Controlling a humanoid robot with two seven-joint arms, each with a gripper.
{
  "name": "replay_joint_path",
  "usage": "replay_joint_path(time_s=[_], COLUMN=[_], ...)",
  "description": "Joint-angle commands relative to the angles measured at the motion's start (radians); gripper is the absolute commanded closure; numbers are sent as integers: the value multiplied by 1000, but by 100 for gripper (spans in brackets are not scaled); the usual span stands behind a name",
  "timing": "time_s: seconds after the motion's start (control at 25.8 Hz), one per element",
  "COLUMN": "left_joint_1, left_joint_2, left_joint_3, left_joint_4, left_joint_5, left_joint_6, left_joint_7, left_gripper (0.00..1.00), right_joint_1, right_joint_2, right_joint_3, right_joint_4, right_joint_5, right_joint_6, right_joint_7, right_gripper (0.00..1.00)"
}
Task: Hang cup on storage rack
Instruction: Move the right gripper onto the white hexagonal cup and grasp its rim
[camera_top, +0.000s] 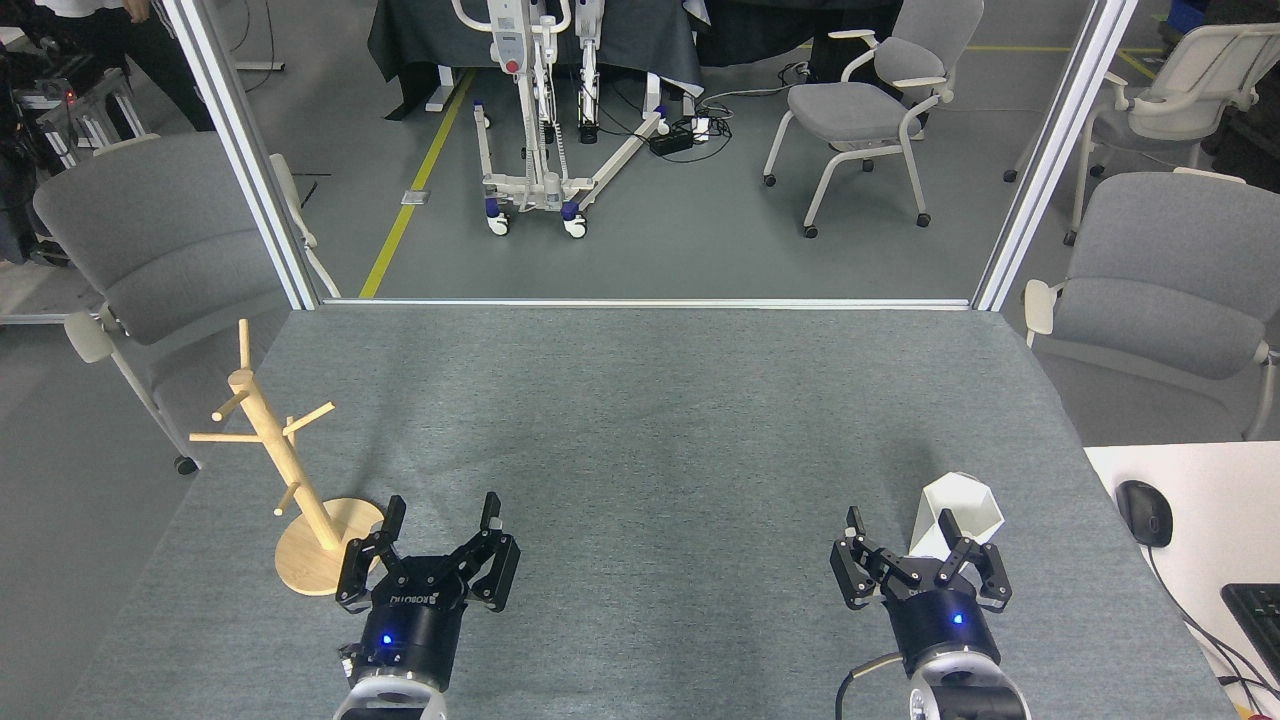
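Observation:
The cup (962, 508), white and faceted with a hexagonal rim, stands upright on the grey table near the front right. My right gripper (902, 523) is open just in front of it, with one finger overlapping the cup in view. The storage rack (285, 465), a light wooden mug tree on a round disc base, stands at the front left with bare pegs. My left gripper (443, 510) is open beside the rack's base, holding nothing.
The grey felt table (640, 420) stretches back to a metal frame. A white desk with a black mouse (1144, 512) and a keyboard adjoins on the right. Grey chairs (150, 250) stand beside and behind the table.

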Motion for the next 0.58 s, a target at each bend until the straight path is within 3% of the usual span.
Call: replay_joint_path(time_s=[0.0,0.54], left_joint_1=[6,14], left_joint_2=[-18,-9], left_joint_3=[-2,-26], left_joint_4=[6,2], left_joint_5=[-5,-20], left_joint_6=[15,12], left_joint_7=[11,7], left_gripper=[1,1], right_joint_1=[-10,-26], right_joint_2=[3,8], right_joint_3=[1,-8], right_joint_4=[0,0], right_joint_5=[0,0], right_joint_6=[-2,3], right_joint_7=[0,4], right_gripper=[0,0])
